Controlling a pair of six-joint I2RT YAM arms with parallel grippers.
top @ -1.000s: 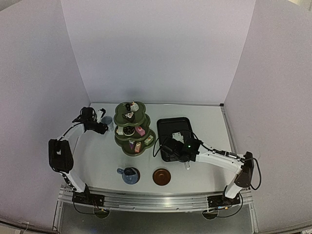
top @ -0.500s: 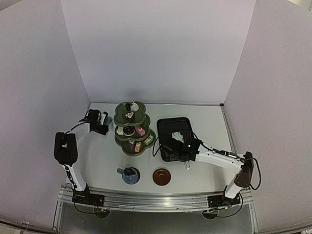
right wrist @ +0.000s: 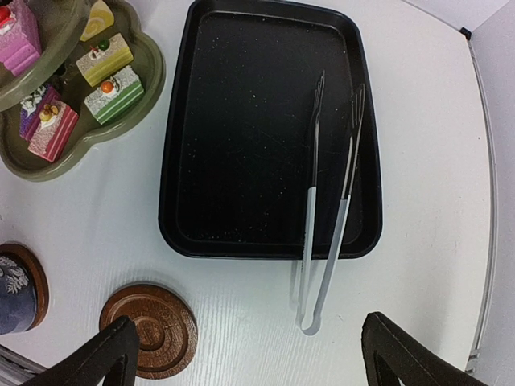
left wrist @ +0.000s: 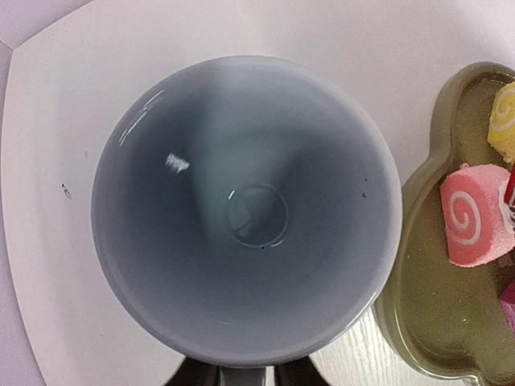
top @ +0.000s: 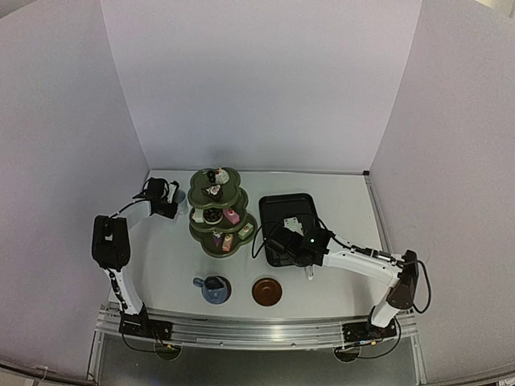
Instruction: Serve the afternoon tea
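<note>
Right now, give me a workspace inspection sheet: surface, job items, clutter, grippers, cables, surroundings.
Surface: white table, no spills seen.
Job's things: green stand with cakes; pale cup beside it; dark-blue cup on a saucer; spare saucer bare.
Clutter: black tray; white tongs across its near rim, tips inside.
Grippers: left gripper at the pale cup, grip unclear; right gripper open, empty, above the table.
Cables: black cable looped by the right wrist.
Surroundings: white panels on three sides.
</note>
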